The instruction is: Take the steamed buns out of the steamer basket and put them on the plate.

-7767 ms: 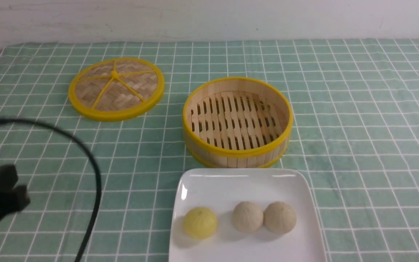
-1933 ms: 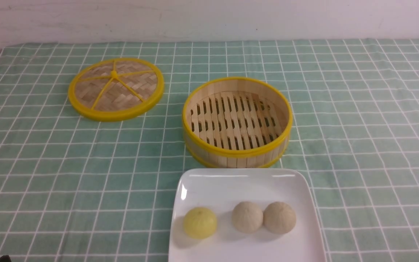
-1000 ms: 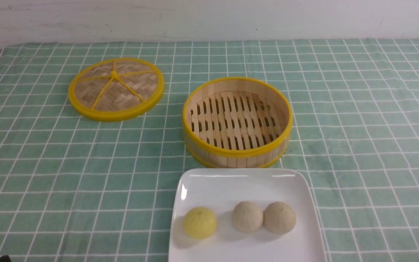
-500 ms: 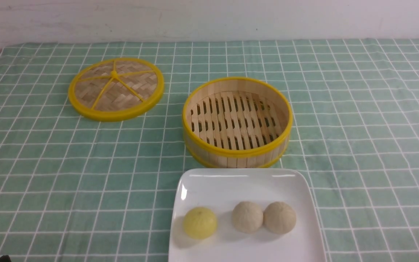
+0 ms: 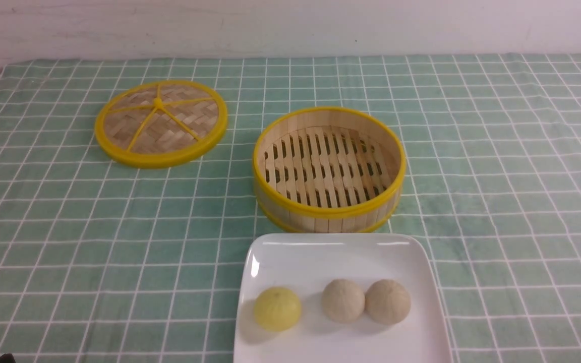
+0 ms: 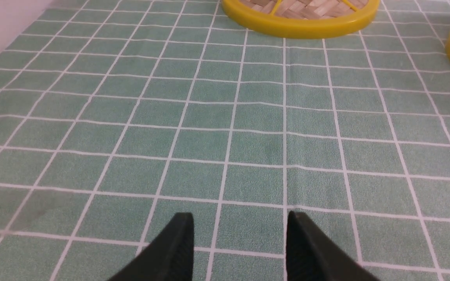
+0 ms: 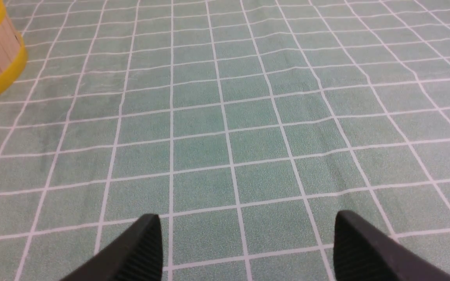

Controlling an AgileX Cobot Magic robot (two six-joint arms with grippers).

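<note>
The steamed buns (image 5: 341, 301) sit in a row on the near part of the plate (image 5: 321, 252), a glossy white square with rounded corners at the near edge of the surface (image 5: 497, 176). The pale yellow bun (image 5: 277, 308) lies apart on the left; the two beige buns (image 5: 366, 301), faintly ridged domes, touch each other on the right. Just behind the plate stands the steamer basket (image 5: 329, 170), round bamboo with yellow rims and a slatted floor, with nothing in it. Farther back on the left the woven lid (image 5: 161, 122) lies flat on the green checked cloth (image 5: 68, 227). The left hand (image 6: 238, 234) and the right hand (image 7: 248, 234) both hover low over bare cloth, fingers spread, gripping nothing, the right wider.
</note>
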